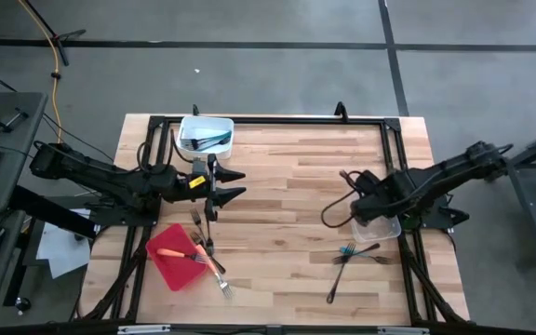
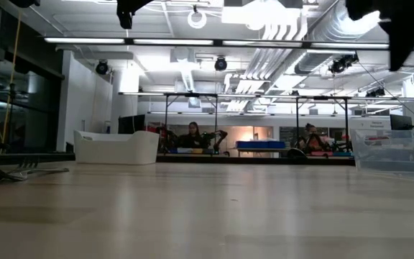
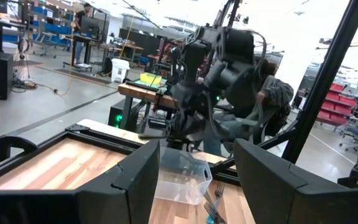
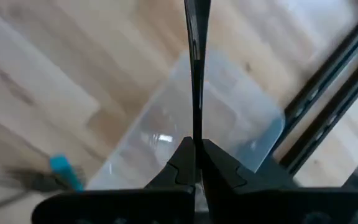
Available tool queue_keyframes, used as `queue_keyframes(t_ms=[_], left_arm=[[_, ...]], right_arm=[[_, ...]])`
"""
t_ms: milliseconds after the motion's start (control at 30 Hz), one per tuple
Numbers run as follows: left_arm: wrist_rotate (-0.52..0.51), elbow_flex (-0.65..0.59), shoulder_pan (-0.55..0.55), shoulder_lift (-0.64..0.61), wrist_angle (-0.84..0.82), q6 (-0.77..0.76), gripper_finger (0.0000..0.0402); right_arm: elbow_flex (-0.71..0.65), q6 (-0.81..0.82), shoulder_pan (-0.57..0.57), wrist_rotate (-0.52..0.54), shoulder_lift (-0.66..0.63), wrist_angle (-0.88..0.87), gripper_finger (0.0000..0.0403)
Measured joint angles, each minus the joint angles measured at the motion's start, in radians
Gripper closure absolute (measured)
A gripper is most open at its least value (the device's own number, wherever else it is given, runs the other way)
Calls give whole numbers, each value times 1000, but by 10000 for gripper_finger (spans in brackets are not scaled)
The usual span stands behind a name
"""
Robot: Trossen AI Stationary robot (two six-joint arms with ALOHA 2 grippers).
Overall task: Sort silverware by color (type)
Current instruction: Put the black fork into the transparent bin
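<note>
My right gripper point(image 4: 197, 144) is shut on a dark slim utensil point(image 4: 195, 62) above the clear plastic tub point(image 4: 216, 124) at the table's right side point(image 1: 377, 226). Beside that tub lie a teal-handled fork point(image 4: 64, 171) and some dark forks point(image 1: 352, 251). My left gripper point(image 3: 194, 180) stands open and holds nothing, above the table between the white tub point(image 1: 206, 135) and the red tray point(image 1: 177, 253). The white tub holds dark and teal utensils. Orange forks point(image 1: 198, 256) lie on the red tray and over its edge. My right gripper pinches one end of the dark utensil point(image 4: 196, 134) between its two fingers. The fingers slant steeply down from above. The utensil sticks out sideways from the fingertips, roughly level, away from the clear tub, and is clear of the table.
More forks point(image 1: 203, 233) lie on the wood just beyond the red tray, under my left gripper. A long dark utensil point(image 1: 338, 279) lies near the front edge on the right. A black frame point(image 1: 277, 119) runs round the table. People sit at benches far behind point(image 2: 192, 137).
</note>
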Motion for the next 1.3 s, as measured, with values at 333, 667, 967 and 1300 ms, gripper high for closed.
queue_keyframes(t_ms=[333,667,967,1300], left_arm=[[0,0,0,0,0,0,204],[-6,0,0,0,0,0,204],[-9,0,0,0,0,0,204],[-9,-1,0,0,0,0,204]], right_arm=[[-330,102,27,-286,-197,151,403],[-398,38,-47,-295,-247,229,403],[-398,40,-176,-292,-247,229,403],[-398,14,-235,-299,-175,228,403]])
